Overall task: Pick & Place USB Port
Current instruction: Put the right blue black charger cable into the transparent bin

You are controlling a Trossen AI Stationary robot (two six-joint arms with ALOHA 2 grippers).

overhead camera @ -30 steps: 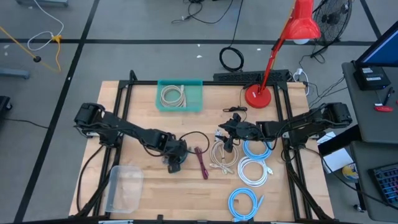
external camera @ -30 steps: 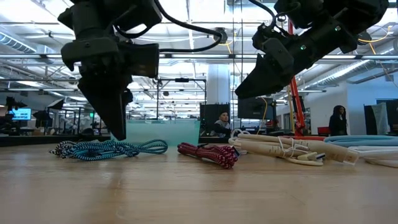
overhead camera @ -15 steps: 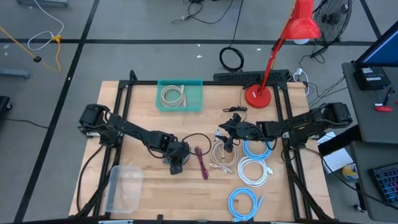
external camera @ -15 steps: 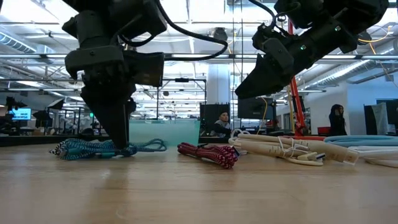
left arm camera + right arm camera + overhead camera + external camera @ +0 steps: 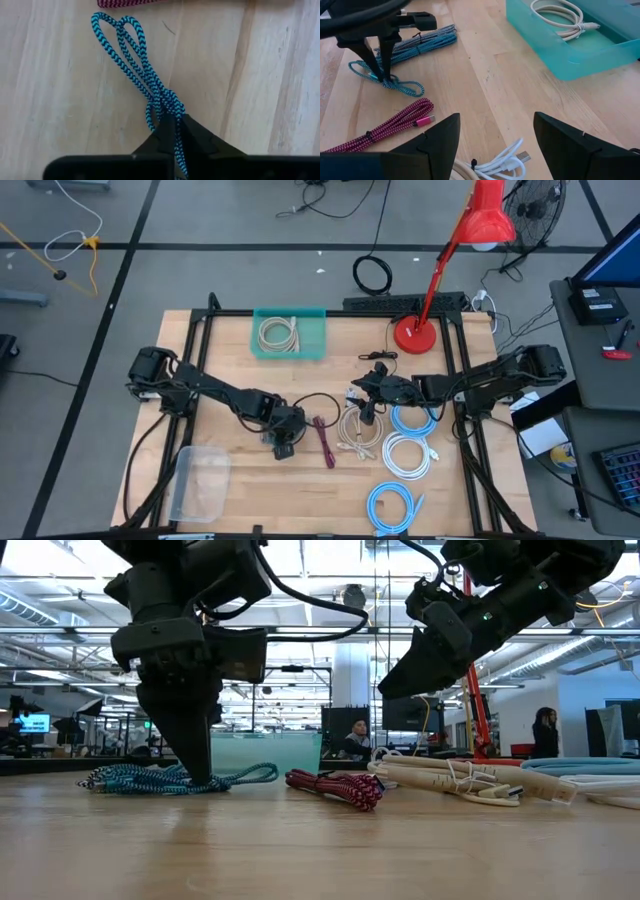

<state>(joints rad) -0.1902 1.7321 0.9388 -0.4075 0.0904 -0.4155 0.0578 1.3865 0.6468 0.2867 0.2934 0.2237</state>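
Observation:
A blue-and-black braided cable (image 5: 140, 70) lies bundled on the wooden table, left of a red braided cable (image 5: 323, 440). My left gripper (image 5: 173, 125) stands over it, pointing down, shut on its strands; it also shows in the low view (image 5: 198, 775) and the right wrist view (image 5: 381, 75). My right gripper (image 5: 495, 145) hangs open above the white cables (image 5: 358, 430) at mid-table, holding nothing. My left gripper pinches several strands of the blue cable (image 5: 170, 107) between its two fingers, where the looped strands gather. The fingers come from above, pointing steeply down. The cable's loops (image 5: 117, 30) and the rest of the bundle (image 5: 130, 778) lie slack on the table.
A teal bin (image 5: 312, 345) holding a beige cable stands at the far edge. A red lamp base (image 5: 415, 335) is at the far right. Blue-and-white coils (image 5: 410, 455) lie right of the white cables. A clear container (image 5: 200, 480) sits near the left front.
My left gripper has sunk a little onto the blue cable and shut on its strands. The cable's bundle has shifted slightly on the table under it.

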